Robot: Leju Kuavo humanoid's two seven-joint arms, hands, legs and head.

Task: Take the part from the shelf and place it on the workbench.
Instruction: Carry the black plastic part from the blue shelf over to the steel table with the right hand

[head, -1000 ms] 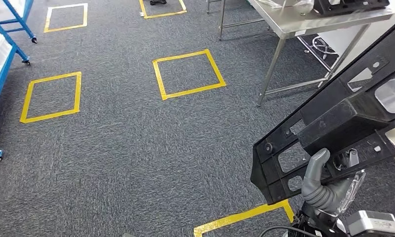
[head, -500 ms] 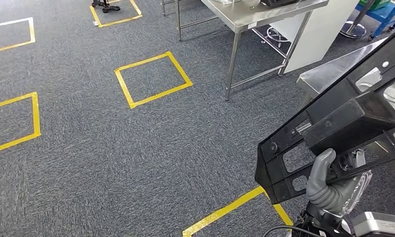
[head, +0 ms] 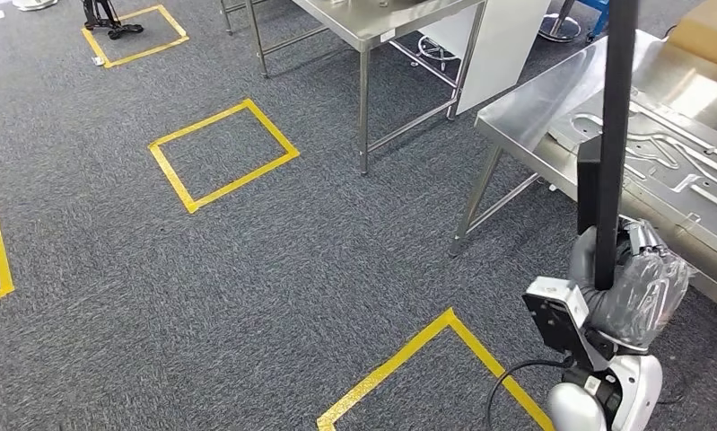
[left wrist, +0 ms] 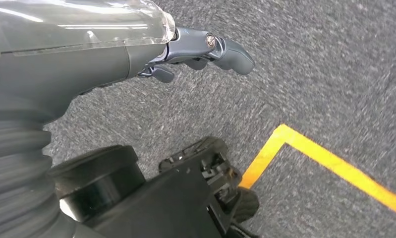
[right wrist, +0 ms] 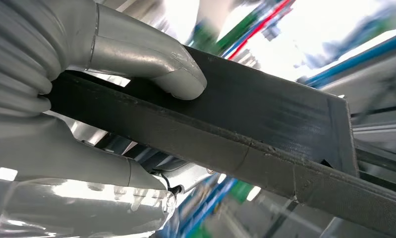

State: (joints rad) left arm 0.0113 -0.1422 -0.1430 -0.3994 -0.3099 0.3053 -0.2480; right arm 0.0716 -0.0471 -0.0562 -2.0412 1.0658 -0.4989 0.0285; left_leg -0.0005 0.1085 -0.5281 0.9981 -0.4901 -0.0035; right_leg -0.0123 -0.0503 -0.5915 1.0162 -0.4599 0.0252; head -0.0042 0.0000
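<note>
Head view: your right hand (head: 631, 285) gripped the black part (head: 613, 135), held edge-on and upright beside the steel workbench (head: 525, 112), above grey carpet (head: 247, 269) marked with yellow tape (head: 417, 355). Right wrist view: thumb (right wrist: 151, 59) pressed on the part. Left hand (left wrist: 196, 49) hung over the carpet, apparently empty, fingers loosely extended.

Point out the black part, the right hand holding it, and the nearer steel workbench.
black part (head: 616, 135), head view, its upright edge-on body.
right hand (head: 637, 283), head view, the plastic-wrapped palm.
workbench (head: 534, 112), head view, bare steel top near its corner.
</note>
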